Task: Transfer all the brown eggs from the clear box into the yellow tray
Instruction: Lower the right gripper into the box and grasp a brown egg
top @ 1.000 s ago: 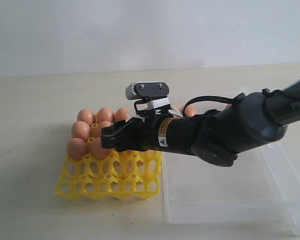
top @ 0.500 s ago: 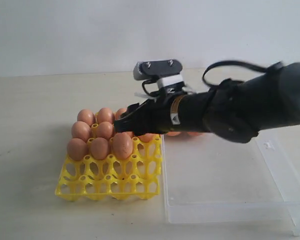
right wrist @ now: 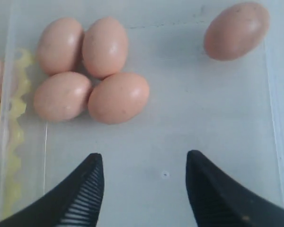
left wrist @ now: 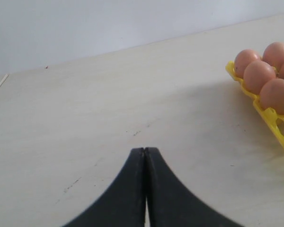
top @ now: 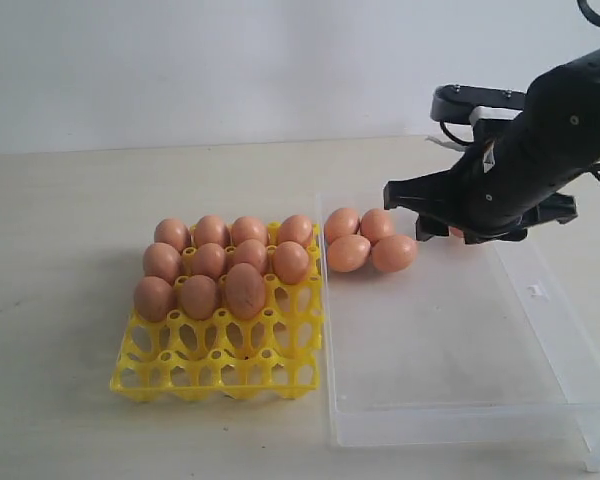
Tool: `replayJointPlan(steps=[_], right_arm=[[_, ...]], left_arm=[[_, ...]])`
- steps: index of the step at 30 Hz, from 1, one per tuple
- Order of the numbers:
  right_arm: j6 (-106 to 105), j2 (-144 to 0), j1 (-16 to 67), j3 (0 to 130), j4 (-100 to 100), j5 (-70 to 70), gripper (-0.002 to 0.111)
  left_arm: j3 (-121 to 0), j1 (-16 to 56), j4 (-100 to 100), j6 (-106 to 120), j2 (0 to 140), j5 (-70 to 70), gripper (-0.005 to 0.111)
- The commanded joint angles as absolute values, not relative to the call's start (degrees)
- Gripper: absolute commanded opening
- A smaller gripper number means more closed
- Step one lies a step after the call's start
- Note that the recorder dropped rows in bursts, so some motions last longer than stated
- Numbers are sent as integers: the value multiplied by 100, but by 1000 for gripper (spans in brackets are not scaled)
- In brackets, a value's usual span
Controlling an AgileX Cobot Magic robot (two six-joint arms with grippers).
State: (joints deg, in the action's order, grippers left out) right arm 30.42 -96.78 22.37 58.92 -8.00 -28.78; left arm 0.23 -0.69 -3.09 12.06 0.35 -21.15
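The yellow tray (top: 220, 370) lies on the left with several brown eggs (top: 244, 290) in its back three rows; its front cups are bare. The clear box (top: 430, 340) lies to its right. A cluster of brown eggs (top: 372, 240) lies at the box's far left corner, and one more egg (right wrist: 235, 30) lies apart, mostly hidden behind the arm in the exterior view. My right gripper (right wrist: 145, 158) hangs open and empty over the box floor (right wrist: 180, 118), a short way from the egg cluster (right wrist: 118, 97). My left gripper (left wrist: 144, 150) is shut on nothing above bare table, left of the tray.
The tray's edge (left wrist: 270, 116) with a few eggs shows at the side of the left wrist view. The box has a small latch tab (top: 533, 291) on its right wall. The right arm (top: 520, 160) spans the box's far right part.
My right arm has pulled back from the tray to the right, over the box. It left an egg in the tray's third row, and its gripper is now open and empty.
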Motion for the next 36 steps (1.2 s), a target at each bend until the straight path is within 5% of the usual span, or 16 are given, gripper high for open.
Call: replayJointPlan(steps=[1,13,24,26,31,36], right_arm=[[3867,-10135,2020,6043,184,-2222,60],[6169,-10818,2005,6043,249,-1510,62],[6157,-11561,2005,6716,260,-1605,59],[6157,-11663,2005,6737,260,-1699,52],[5935,-11672,2005,6737,242,-1684,2],[4721,-11377,2005,6726,0,-1709,0]], left_arm=[[0,-82,-354,1176,0,-2065,0],[0,-82,-354,1176,0,-2065,0],[0,-82,-354,1187,0,-2065,0],[0,-82,-354,1187,0,-2065,0],[0,-82,-354,1187,0,-2065,0],[0,-82,-354,1187,0,-2065,0]])
